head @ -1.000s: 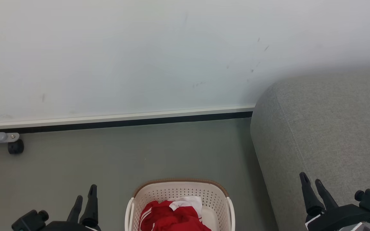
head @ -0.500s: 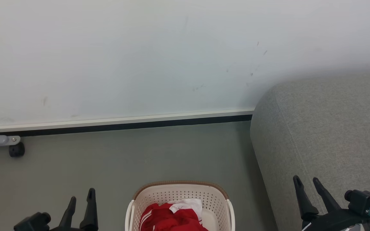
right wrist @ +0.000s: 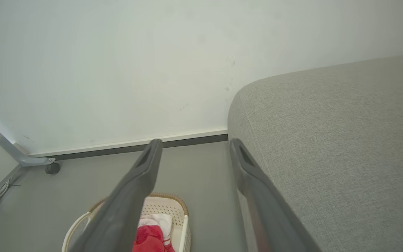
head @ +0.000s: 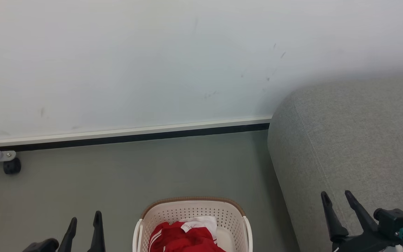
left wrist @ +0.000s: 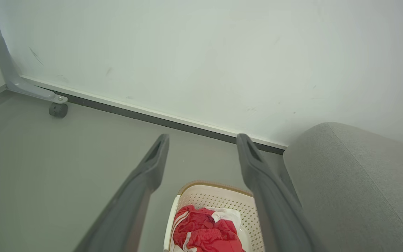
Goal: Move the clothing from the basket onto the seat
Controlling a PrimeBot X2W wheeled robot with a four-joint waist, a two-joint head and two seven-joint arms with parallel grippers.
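The cream-white perforated basket [head: 229,214] with its brown rim stands on the floor at the bottom centre of the head view, holding crumpled red clothing [head: 178,238] with white panels. It also appears in the left wrist view as basket [left wrist: 219,200] with clothing [left wrist: 205,231], and in the right wrist view as basket [right wrist: 177,204] with clothing [right wrist: 149,239]. The light-grey seat [head: 355,140] rises to the right of the basket. My left gripper [head: 84,218] is open, left of the basket. My right gripper [head: 336,197] is open and empty over the seat's near edge.
A white wall panel with a dark baseboard [head: 135,136] runs behind the basket. A grey metal leg with a black caster [head: 12,166] sits at the far left. Grey floor [head: 135,175] lies between the wall and the basket.
The left gripper has turned in the head view and the right gripper has shifted slightly. The whole picture has shifted a little, so the camera moved.
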